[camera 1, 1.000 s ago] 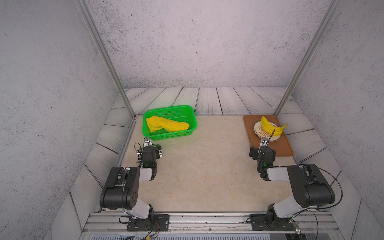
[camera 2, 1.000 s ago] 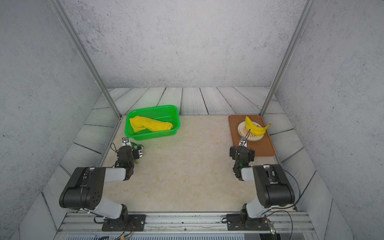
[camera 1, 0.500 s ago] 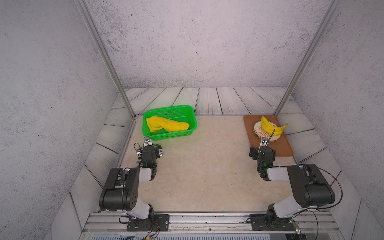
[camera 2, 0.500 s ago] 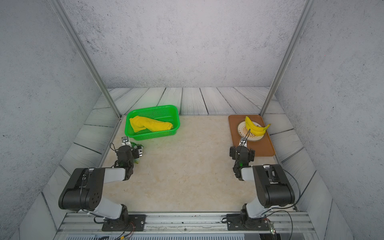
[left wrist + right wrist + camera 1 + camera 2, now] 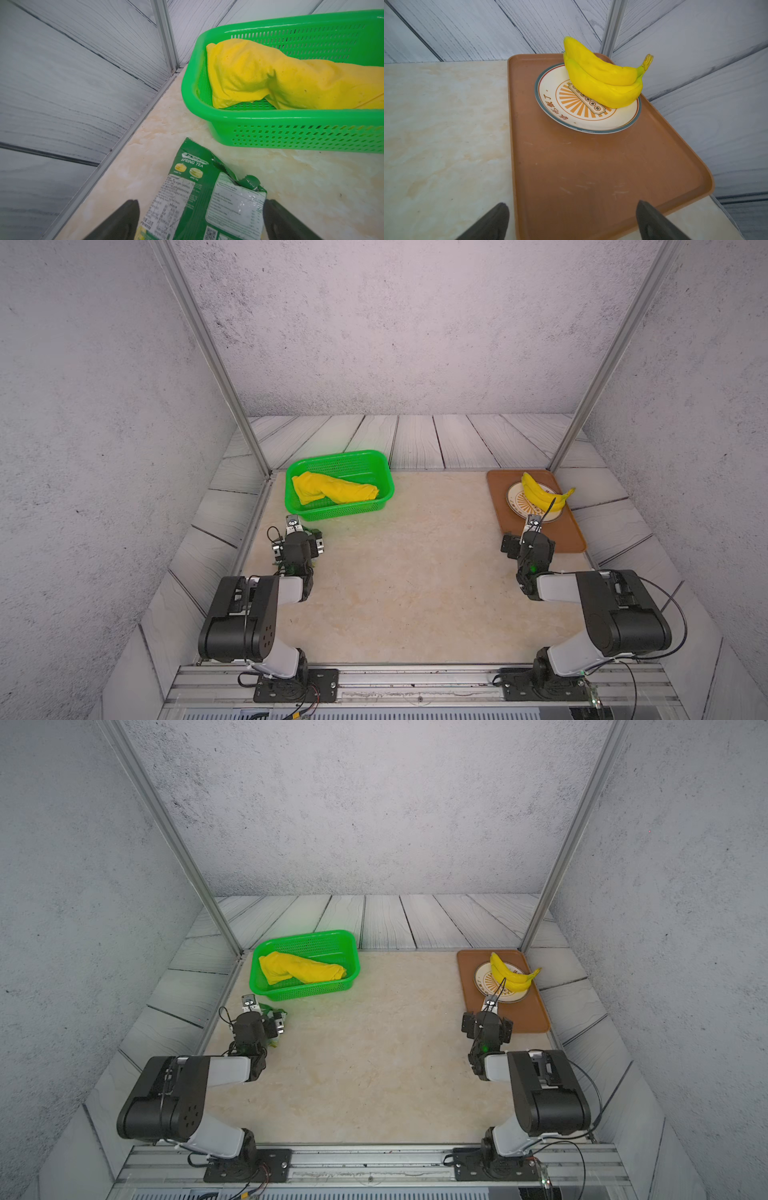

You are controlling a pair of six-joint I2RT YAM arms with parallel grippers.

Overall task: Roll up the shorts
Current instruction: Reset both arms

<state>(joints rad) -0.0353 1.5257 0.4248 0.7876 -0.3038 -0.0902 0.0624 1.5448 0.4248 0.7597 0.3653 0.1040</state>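
The shorts (image 5: 334,489) (image 5: 301,968) lie bunched in a long, loose fold inside the green basket (image 5: 340,512) (image 5: 305,992). In both top views the basket sits left of centre, at the far left corner of the worktop (image 5: 415,572). One end of the fabric presses against the basket's side wall (image 5: 199,87).

The left gripper (image 5: 200,209) hangs low just in front of the basket with its jaws spread wide. A green tea packet (image 5: 193,187) lies crumpled on the worktop between them and the basket's near wall. Whether the jaws touch the packet cannot be told.

The right gripper (image 5: 572,207) also has its jaws wide open and holds nothing. It hovers over the near edge of a brown tray (image 5: 591,176) at the right of both top views. A patterned plate (image 5: 571,116) on the tray carries yellow bananas (image 5: 600,81) (image 5: 540,495), well apart from the shorts.
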